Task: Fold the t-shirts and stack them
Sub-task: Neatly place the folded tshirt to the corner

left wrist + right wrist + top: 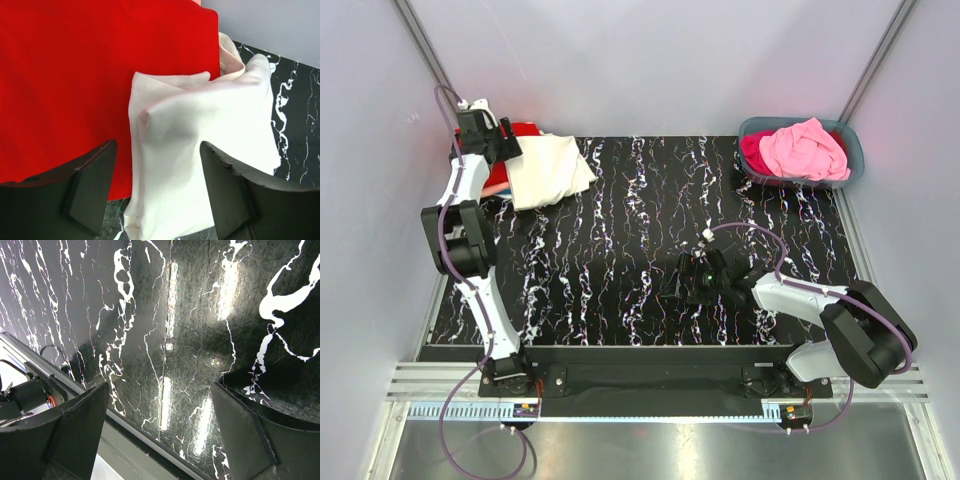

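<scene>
Cream t-shirt [552,170] is lying folded into a rough rectangle at the far left corner of the table [620,230]. Its left part is resting on a red t-shirt [498,178], its right part on the black marbled top. In the left wrist view the cream t-shirt [200,165] is showing soft, bunched folds, with one layer rucked into a ridge and an edge curling at the top. The red t-shirt [75,75] is spreading flat and smooth beneath it, filling the upper left.

Left gripper [506,143] is hanging over the line where cream meets red. From the wrist, the left gripper [156,146] is standing with jaws well apart. Cream cloth is lying between and below them, and a strip of red is showing beside the left-hand finger. It is pinching nothing. In the top view the arm's wrist is covering part of the red t-shirt.

Right gripper [682,285] is sitting low over the near middle of the table, well apart from the shirts. From its wrist the right gripper [159,387] is gaping wide and holding nothing, with only bare marbled table [190,315] between the fingers.

Far right corner: a grey-blue tub [852,150] is holding a crumpled pink t-shirt [805,148] heaped on a magenta t-shirt [753,150], both unfolded.
</scene>
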Robot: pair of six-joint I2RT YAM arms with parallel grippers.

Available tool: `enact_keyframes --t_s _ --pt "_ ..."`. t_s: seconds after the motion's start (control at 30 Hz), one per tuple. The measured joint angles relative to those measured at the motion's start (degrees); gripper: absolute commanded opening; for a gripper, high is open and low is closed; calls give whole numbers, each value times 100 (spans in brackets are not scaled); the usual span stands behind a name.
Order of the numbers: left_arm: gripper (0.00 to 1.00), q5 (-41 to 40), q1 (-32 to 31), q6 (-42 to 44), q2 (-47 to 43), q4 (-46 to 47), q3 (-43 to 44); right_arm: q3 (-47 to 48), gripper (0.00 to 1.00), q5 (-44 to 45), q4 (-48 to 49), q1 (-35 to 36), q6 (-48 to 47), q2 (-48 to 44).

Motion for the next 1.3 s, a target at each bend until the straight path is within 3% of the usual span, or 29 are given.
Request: enact_keyframes --t_s 0.7,0.87,1.0,1.13,1.23,1.3 --pt "58 590 149 -341 90 133 -74 0 90 -2 0 0 0 2" --pt "58 649 149 -404 210 146 -74 0 90 -2 0 0 0 4" --pt "68 643 149 -417 238 192 -164 0 90 -2 0 0 0 4" --pt "69 632 149 -431 238 203 -184 0 90 -2 0 0 -2 4" --pt "64 623 149 -426 238 234 -184 0 90 -2 0 0 0 4" --pt "54 625 149 -439 238 238 -184 0 90 -2 0 0 0 4"
